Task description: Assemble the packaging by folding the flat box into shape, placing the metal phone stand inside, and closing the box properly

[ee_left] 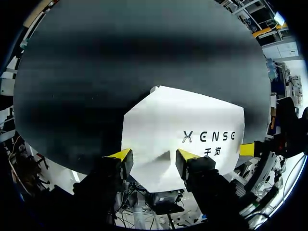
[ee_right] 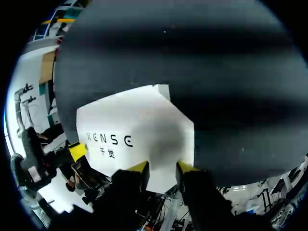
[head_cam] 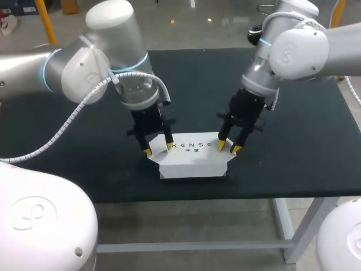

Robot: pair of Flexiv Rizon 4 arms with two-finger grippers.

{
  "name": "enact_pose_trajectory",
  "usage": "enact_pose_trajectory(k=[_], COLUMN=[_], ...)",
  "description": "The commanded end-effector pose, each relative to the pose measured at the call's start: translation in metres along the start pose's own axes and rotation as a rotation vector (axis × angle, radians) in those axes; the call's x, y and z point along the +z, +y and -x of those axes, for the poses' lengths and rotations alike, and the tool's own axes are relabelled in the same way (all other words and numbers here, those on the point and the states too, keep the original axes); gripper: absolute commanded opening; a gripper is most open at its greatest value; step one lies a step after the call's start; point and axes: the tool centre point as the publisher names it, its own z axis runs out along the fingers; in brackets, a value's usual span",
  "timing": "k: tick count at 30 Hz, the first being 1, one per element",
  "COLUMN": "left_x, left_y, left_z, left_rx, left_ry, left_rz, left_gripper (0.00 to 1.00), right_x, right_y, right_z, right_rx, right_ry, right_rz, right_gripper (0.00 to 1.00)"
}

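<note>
The white box [head_cam: 194,158] lies folded into a low shape near the table's front edge, printed top face up. My left gripper [head_cam: 158,149] points down at its left end, fingers open, with the box's corner [ee_left: 192,120] showing between and under the yellow tips [ee_left: 153,156]. My right gripper [head_cam: 228,147] points down at the right end, its fingers a little apart over the box's edge [ee_right: 139,120]; white card fills the gap between its tips [ee_right: 162,168]. I cannot tell whether the tips touch the card. No metal phone stand shows in any view.
The black table [head_cam: 293,130] stretches bare behind and to both sides of the box. Its front edge runs just below the box. Both arms come in high from the back corners.
</note>
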Motion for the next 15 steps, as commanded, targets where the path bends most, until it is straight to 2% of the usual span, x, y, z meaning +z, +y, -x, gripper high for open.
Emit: enact_pose_trajectory(k=[1, 5, 15], left_x=[0.0028, 0.0048, 0.0117], left_y=[0.0028, 0.0053, 0.0064], left_z=[0.0002, 0.0009, 0.0018], left_rx=[0.009, 0.025, 0.048], left_ry=[0.002, 0.007, 0.017], left_rz=[-0.010, -0.030, -0.053], left_gripper=[0.62, 0.64, 0.57], right_x=[0.0032, 0.0045, 0.0082], right_y=[-0.0025, -0.0030, -0.0044], right_z=[0.0020, 0.0019, 0.0020], right_rx=[-0.007, -0.018, -0.031], right_ry=[0.010, 0.016, 0.039], right_rz=[0.017, 0.040, 0.088], right_gripper=[0.41, 0.42, 0.41])
